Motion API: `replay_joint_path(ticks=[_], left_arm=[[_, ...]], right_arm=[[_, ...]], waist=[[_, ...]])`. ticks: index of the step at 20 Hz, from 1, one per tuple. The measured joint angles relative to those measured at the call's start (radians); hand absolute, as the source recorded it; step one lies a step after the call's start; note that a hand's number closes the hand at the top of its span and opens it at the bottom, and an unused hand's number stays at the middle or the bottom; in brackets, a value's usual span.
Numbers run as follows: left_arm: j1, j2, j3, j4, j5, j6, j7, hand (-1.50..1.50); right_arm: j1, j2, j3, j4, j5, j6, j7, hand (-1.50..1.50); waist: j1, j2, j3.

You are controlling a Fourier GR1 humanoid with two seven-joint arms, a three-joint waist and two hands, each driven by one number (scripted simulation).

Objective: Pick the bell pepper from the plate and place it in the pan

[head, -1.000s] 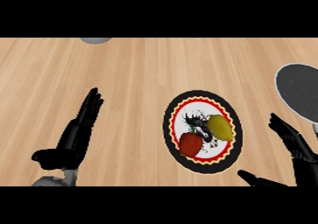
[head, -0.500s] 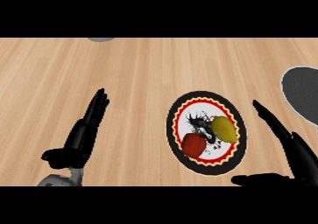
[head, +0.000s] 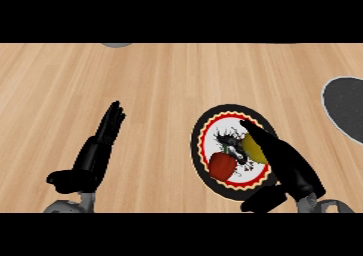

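Pickup not yet made: right robot hand [head: 287, 167], fingers straight, over black-rimmed round plate [head: 202, 130] beside red bell pepper [head: 221, 166]; grey pan [head: 350, 107] awaits.

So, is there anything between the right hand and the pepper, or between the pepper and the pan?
Between the hand and the pepper, yes. The right hand is open over the plate, its fingers beside the pepper. A yellow item lies next to the pepper, partly under the hand. Only bare counter lies between plate and pan.
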Motion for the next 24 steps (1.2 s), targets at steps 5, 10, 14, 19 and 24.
replay_joint_path(ticks=[5,10,14,19,24], left_arm=[[-0.005,-0.013,0.016,-0.023,-0.022,0.002,0.037,0.00],[0.041,-0.034,0.030,-0.039,-0.046,-0.027,0.023,0.00],[0.013,-0.052,0.054,-0.036,-0.063,-0.038,0.054,0.00],[0.015,-0.060,0.089,-0.015,-0.071,-0.076,0.035,0.00],[0.028,-0.075,0.107,0.015,-0.086,-0.107,-0.002,0.00]], right_arm=[[-0.051,0.089,0.053,0.076,0.066,0.047,0.074,-1.50],[-0.034,0.135,0.023,0.112,0.109,0.078,0.048,-1.50],[-0.026,0.184,0.019,0.129,0.157,0.086,0.062,-1.50],[-0.028,0.223,-0.022,0.193,0.194,0.062,0.000,-1.50],[-0.040,0.263,-0.048,0.274,0.233,0.036,-0.072,-1.50]], waist=[[-0.008,-0.001,0.001],[-0.013,-0.002,0.001],[-0.015,-0.002,0.001],[-0.015,-0.003,0.000],[-0.014,-0.007,-0.003]])
